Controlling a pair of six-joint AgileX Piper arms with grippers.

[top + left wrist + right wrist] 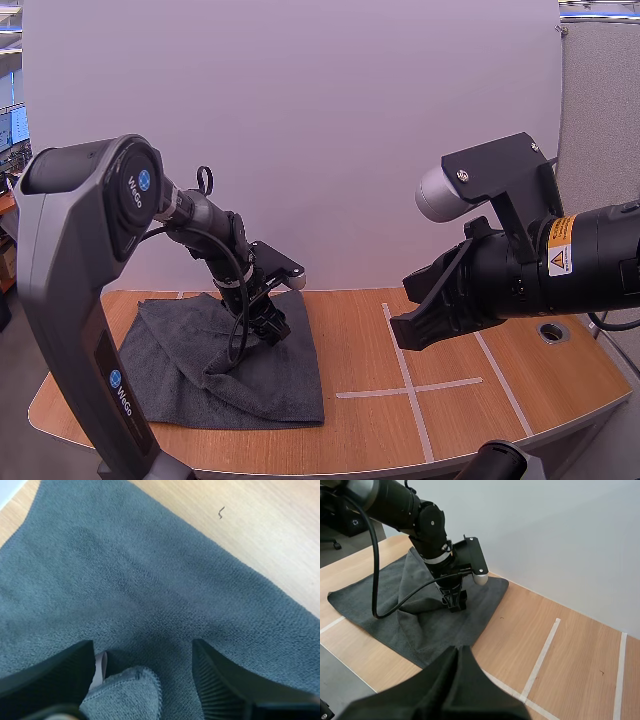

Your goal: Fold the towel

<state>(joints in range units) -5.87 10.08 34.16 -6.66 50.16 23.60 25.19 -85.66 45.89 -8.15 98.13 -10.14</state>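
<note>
A dark grey towel (270, 385) lies on the left part of the wooden table (480, 420), rumpled, with a raised fold running up to my left gripper (272, 328). That gripper points down onto the towel's middle. In the left wrist view its fingers (220, 680) stand wide apart, open, over the towel (150, 580), and a hemmed flap of cloth (127, 692) lies between them, close to one finger. My right gripper (410, 335) hovers above the table right of the towel, shut on nothing; its fingers form one dark wedge (457, 652). From there the left gripper (455, 602) stands on the towel (435, 625).
White tape lines (405, 385) form a cross on the table right of the towel. A round metal grommet (552, 332) sits at the far right. A white wall backs the table. The table's front edge curves close below the towel.
</note>
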